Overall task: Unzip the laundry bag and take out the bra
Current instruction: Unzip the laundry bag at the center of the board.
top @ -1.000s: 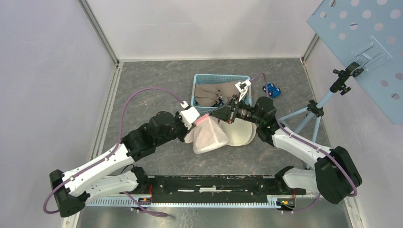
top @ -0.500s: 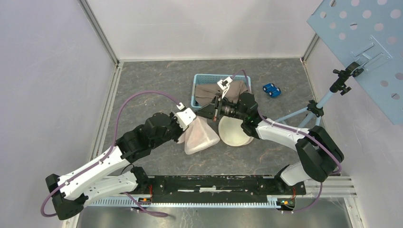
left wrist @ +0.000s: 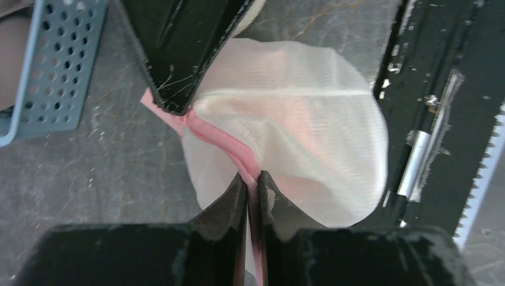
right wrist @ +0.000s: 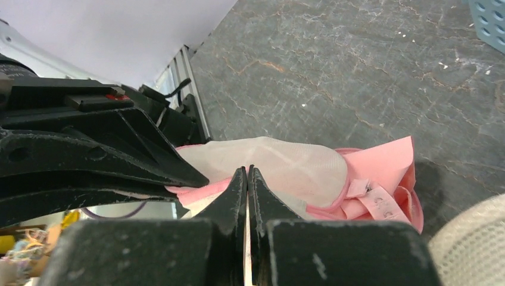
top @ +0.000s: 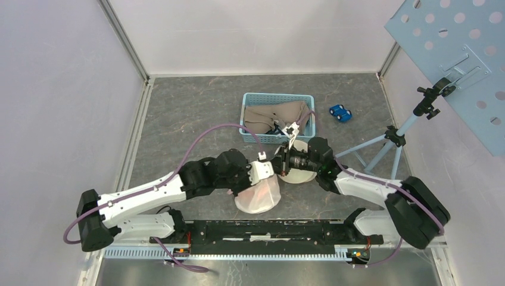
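The white mesh laundry bag (top: pixel 257 196) is held up mid-table over the grey marbled tabletop (top: pixel 190 107), nearer than the blue perforated plastic basket (top: pixel 277 95) holding beige cloth (top: pixel 268 116). The left gripper (left wrist: pixel 253 179) is pinching the bag's pink zipper band (left wrist: pixel 220 140). The right gripper (right wrist: pixel 247 171), jaws clenched, is crowding the same band from the right, beside a cream rounded mesh item (top: pixel 299 174), with a small blue toy car (top: pixel 340 112) farther right.

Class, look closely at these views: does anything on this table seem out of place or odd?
The small blue toy car lies just right of the blue basket of clothes. A toy looks out of place in a laundry scene.
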You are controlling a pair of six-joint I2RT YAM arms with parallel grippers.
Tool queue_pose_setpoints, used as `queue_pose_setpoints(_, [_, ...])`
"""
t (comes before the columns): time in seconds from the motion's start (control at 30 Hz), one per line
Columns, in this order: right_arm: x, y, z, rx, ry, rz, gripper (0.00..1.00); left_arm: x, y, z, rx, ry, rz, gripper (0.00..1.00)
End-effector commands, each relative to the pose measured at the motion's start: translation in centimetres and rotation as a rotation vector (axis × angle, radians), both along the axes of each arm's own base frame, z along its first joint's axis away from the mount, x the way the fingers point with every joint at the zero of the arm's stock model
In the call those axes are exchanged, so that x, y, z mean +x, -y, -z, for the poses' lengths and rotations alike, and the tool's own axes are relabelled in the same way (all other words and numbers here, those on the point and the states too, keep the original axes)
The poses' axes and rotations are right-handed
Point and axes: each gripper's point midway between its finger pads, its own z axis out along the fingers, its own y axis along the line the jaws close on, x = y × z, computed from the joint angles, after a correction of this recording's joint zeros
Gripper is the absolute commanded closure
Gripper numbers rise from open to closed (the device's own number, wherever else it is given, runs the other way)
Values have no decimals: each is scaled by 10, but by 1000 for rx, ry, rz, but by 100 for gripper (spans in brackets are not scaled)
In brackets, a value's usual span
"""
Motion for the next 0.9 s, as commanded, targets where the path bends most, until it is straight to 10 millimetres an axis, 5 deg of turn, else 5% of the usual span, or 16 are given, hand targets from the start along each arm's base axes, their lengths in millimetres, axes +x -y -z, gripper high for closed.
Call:
queue_pose_setpoints(0.0, [2,18,5,-99,116,43,100,-17,34,-30,-95,-6,138,79])
queue_pose_setpoints(0.23, [-7,40,33,-212,126,68,100,-9,34,-45,-126,43,108,52])
queue_pose_setpoints(0.57, [0,56,53,-330,156,119,100,8,4,-37,-90,120,-34,45])
queue_pose_setpoints(0.87, [30,19,45,-293,162,86,100,20,-11,-44,-134,166,-160,39])
